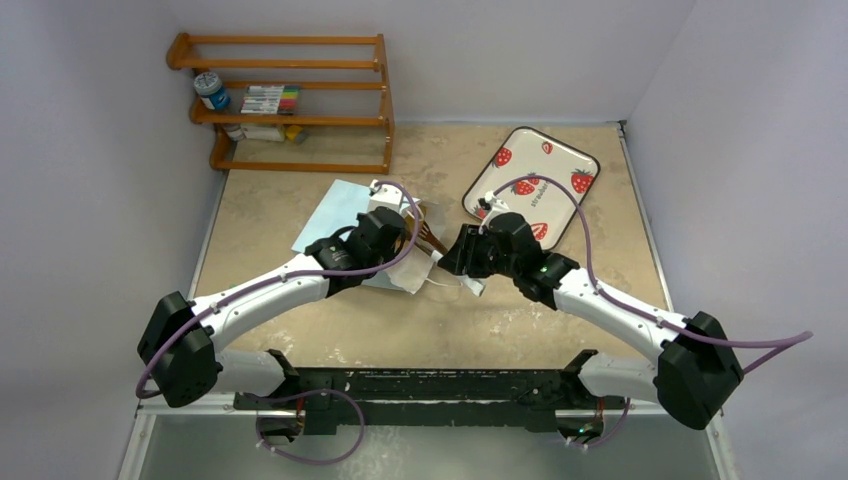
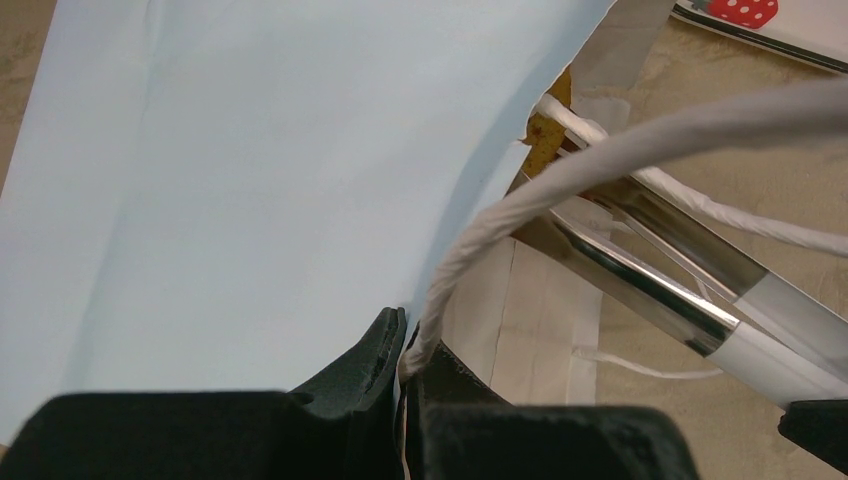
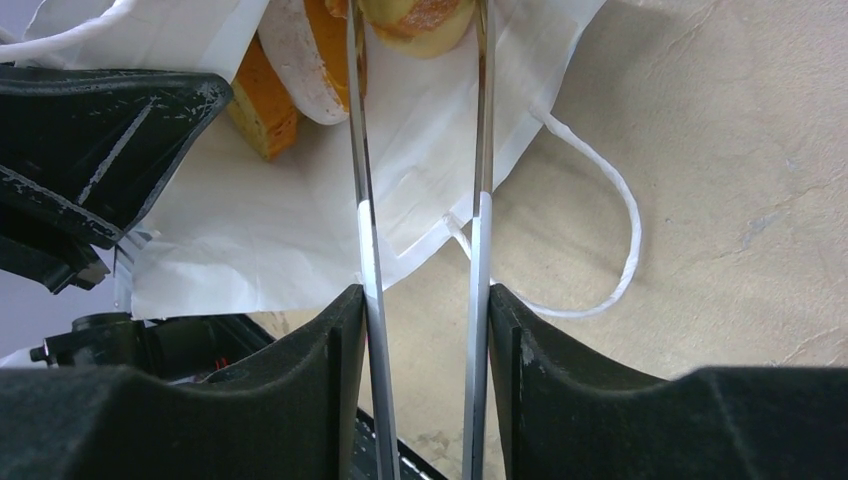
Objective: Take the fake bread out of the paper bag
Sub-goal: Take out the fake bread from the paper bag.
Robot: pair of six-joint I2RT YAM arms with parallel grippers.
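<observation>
Your left gripper (image 2: pixel 403 335) is closed tight on the edge of the paper bag (image 2: pixel 250 180), with a white cord handle (image 2: pixel 560 180) caught between the same fingers. Your right gripper (image 3: pixel 425 300) stands partly open, its fingers pressed against the two arms of the metal tongs (image 3: pixel 362 180). At the top of the right wrist frame the tongs reach into the bag's mouth, one arm on each side of a golden roll (image 3: pixel 415 18). Two more bread pieces (image 3: pixel 290 70) lie inside the bag, to the left of the roll.
</observation>
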